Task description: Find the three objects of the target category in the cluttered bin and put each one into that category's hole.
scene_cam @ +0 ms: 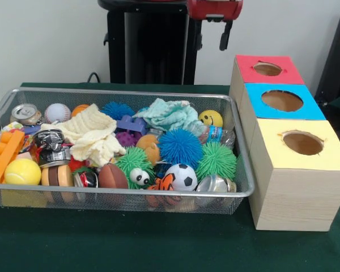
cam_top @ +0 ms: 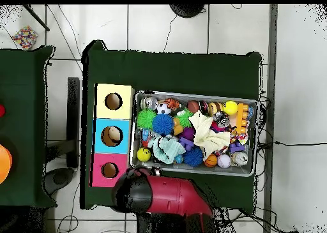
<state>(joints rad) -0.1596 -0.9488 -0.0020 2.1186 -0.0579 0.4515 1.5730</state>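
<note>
The silver wire mesh bin [scene_cam: 130, 192] lies on the green table, full of mixed things; it also shows in the overhead view [cam_top: 191, 94]. In it are a baseball [scene_cam: 57, 112], a yellow tennis ball [scene_cam: 22, 171], a soccer ball [scene_cam: 181, 177], a yellow smiley ball [scene_cam: 211, 118], spiky blue [scene_cam: 180, 147] and green [scene_cam: 216, 160] balls, a can [scene_cam: 26, 113], a cream cloth [scene_cam: 93, 136] and a teal cloth [scene_cam: 170, 113]. The hole [scene_cam: 267, 69] in the red-topped box [cam_top: 110, 170] is the farthest from the camera. My gripper [scene_cam: 224, 35] hangs drawn back at the top edge, above and behind the bin's far right corner.
The blue-topped box [scene_cam: 281, 101] and the yellow-topped box [scene_cam: 302, 143] stand in a row with the red one, right of the bin. An orange toy brick [scene_cam: 4, 154] lies at the bin's left end. The arm's red body [cam_top: 175, 198] lies along the table's edge.
</note>
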